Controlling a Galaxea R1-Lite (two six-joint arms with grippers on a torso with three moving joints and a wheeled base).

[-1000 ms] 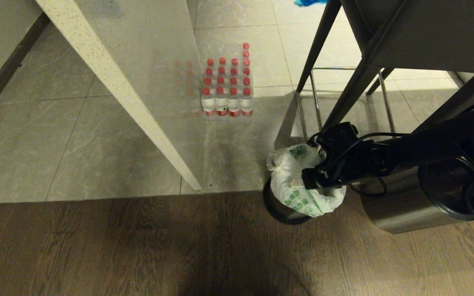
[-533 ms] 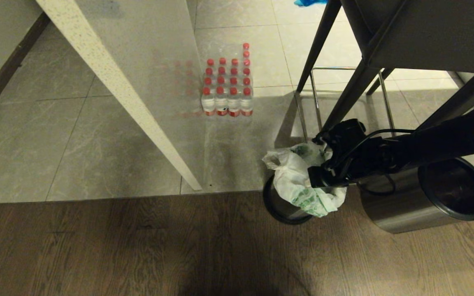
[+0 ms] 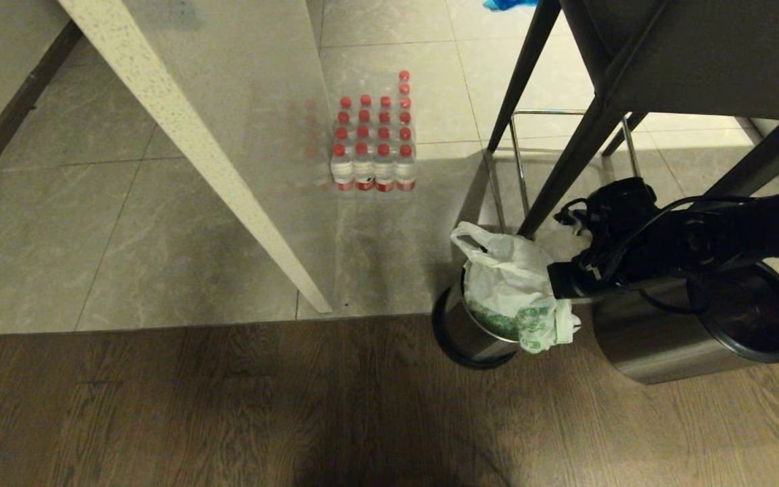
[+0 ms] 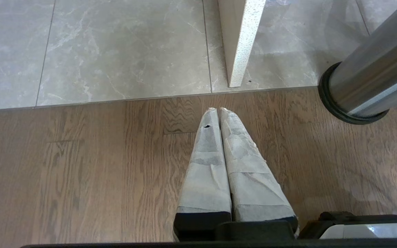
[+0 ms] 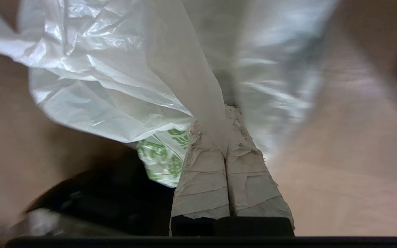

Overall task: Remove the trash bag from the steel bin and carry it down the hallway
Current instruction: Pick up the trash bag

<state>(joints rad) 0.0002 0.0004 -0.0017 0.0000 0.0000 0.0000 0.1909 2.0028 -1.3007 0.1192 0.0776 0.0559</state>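
The trash bag (image 3: 511, 284) is held at its near edge by the right gripper (image 3: 558, 287), whose taped fingers (image 5: 215, 172) are clenched on a fold of the thin plastic, as the right wrist view shows; the bag's lower part sits inside the steel bin (image 3: 470, 331), while its loose handle loop stands above the rim on the far side. The bin is on the wooden floor (image 3: 227, 406) at the edge of the grey tiles (image 3: 126, 237), just beside a second, larger steel bin (image 3: 687, 338) and by the dark legs of a high chair. The left gripper (image 4: 219, 113) hangs idle over the wooden floor, its fingers pressed together on nothing. The step in hand is judged to be the loosening of the bag's edge from the bin's rim. The later lift would best be done with a straight, steady upward pull, so that the thin film is not torn at the pinch and the light bin is not dragged or tipped with it; the chair leg close above should be cleared, and the bag's bottom should be seen free of the rim before any turn toward the hallway is made
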